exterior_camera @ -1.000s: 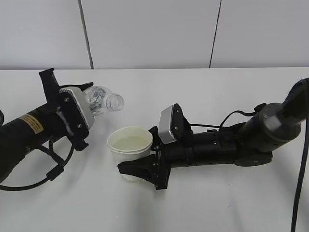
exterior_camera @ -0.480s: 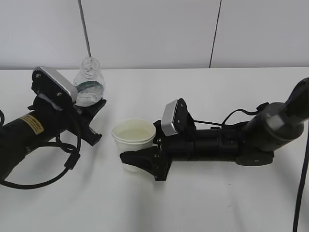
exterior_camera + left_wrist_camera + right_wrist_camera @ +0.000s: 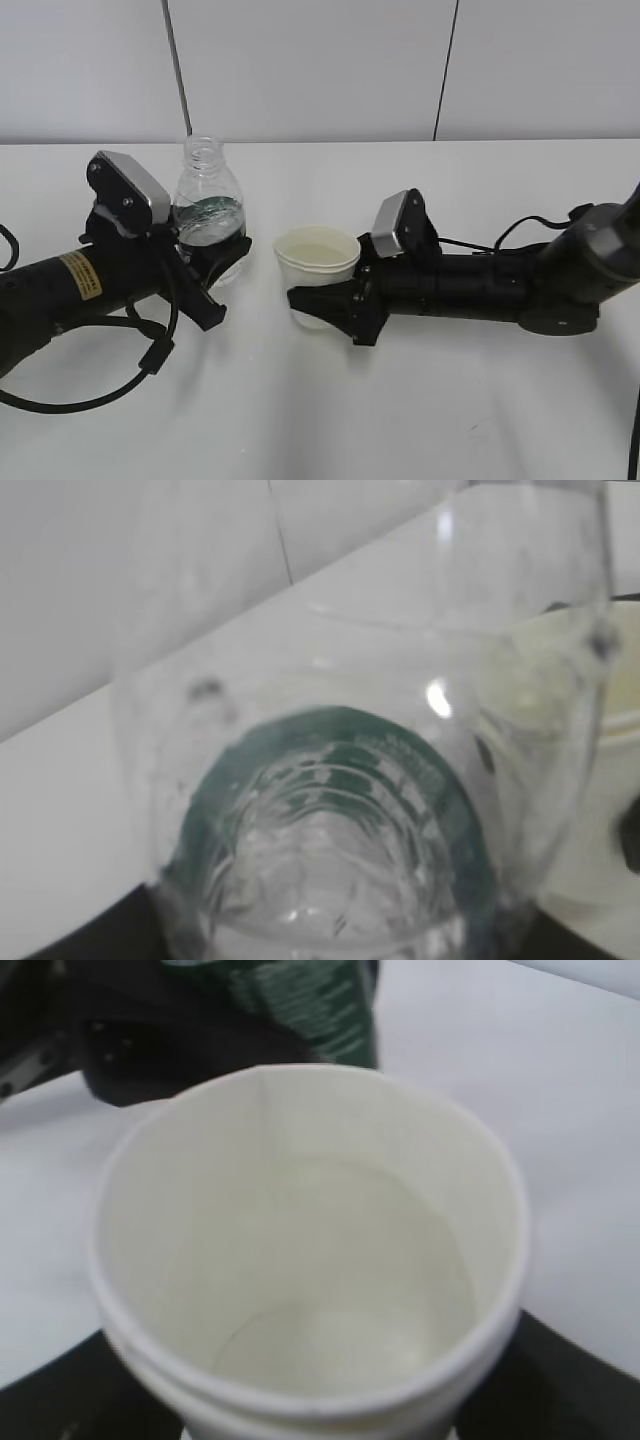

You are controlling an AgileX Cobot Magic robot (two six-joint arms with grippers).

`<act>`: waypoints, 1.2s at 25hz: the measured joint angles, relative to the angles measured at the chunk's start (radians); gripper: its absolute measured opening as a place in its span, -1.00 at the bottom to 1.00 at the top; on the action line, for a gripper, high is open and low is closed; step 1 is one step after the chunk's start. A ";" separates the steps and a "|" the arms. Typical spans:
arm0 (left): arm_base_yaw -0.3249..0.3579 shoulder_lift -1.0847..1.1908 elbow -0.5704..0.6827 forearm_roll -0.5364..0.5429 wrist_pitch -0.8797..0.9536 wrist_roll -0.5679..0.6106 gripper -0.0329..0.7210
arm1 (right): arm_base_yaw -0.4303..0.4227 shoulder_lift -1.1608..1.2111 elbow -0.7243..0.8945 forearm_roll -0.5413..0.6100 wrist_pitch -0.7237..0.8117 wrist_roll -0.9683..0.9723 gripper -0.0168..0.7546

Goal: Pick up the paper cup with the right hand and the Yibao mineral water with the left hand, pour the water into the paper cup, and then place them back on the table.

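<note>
The clear Yibao bottle (image 3: 208,215) with its green label stands upright, uncapped, at the left. My left gripper (image 3: 215,275), on the arm with the yellow sticker, is shut on its lower body. The bottle fills the left wrist view (image 3: 350,810). The white paper cup (image 3: 316,272) is upright to the bottle's right with water in it. My right gripper (image 3: 325,300) is shut on its lower wall. The right wrist view looks down into the cup (image 3: 310,1260), with the bottle's green label (image 3: 305,1005) behind it. I cannot tell whether bottle and cup rest on the table.
The white table (image 3: 420,420) runs back to a pale panelled wall. The left arm's black cable (image 3: 120,375) loops on the table at the front left. The right arm (image 3: 520,285) lies low across the right side.
The left gripper swung the bottle from tilted over the cup to upright, then moved right and lower. The right gripper carried the cup right.
</note>
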 joint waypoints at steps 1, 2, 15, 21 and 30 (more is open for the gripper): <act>0.000 0.000 0.000 0.011 0.007 -0.010 -0.03 | -0.022 0.000 0.008 0.002 0.000 0.002 0.42; 0.000 0.000 0.000 0.019 0.014 -0.022 -0.03 | -0.042 0.000 0.018 0.004 0.000 0.002 0.42; 0.000 0.074 0.000 0.213 -0.045 -0.225 -0.03 | -0.175 -0.001 0.064 0.088 -0.010 -0.072 0.42; 0.000 0.153 0.000 0.255 -0.056 -0.233 -0.03 | -0.175 -0.001 0.064 0.140 0.039 -0.149 0.42; -0.040 0.160 -0.001 0.323 -0.067 -0.235 -0.03 | -0.175 -0.001 0.068 0.235 0.046 -0.166 0.42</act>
